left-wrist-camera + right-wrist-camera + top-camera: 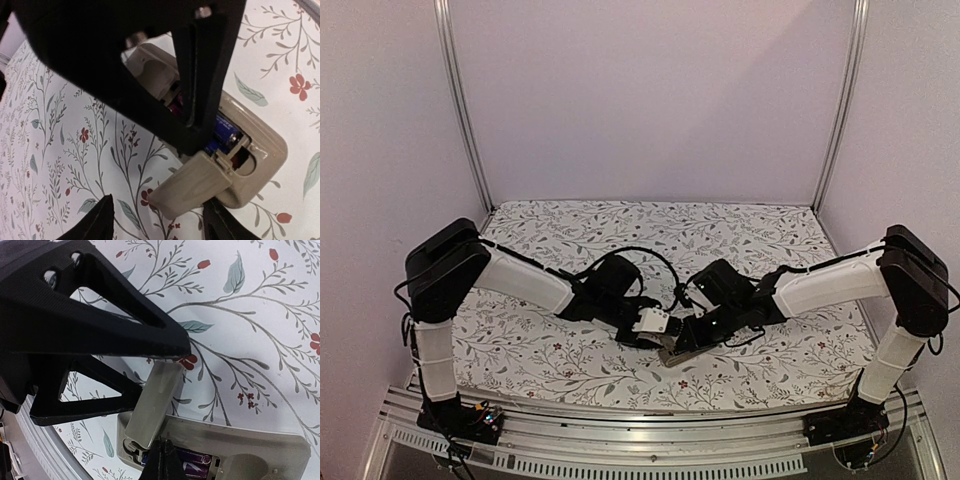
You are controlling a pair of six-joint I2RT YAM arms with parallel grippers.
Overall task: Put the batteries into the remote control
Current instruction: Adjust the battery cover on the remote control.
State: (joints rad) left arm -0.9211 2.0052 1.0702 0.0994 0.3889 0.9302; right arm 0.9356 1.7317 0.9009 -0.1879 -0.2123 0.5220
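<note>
The remote control (681,353) lies grey-tan back up on the floral cloth, and both grippers meet over it. Its battery compartment is open and its cover (192,182) is tilted up at one end. Both batteries (226,134) sit inside the compartment, blue and purple. My left gripper (160,222) is open, its tips either side of the cover's free end. My right gripper (162,461) is shut, its tip down at the compartment edge beside the cover (155,405) and the batteries (195,462). The remote (240,437) fills the bottom of the right wrist view.
The floral cloth (570,250) covers the table, with white walls and metal posts (462,110) around it. A metal rail (620,425) runs along the near edge. In each wrist view the other gripper's black fingers (150,75) block much of the frame.
</note>
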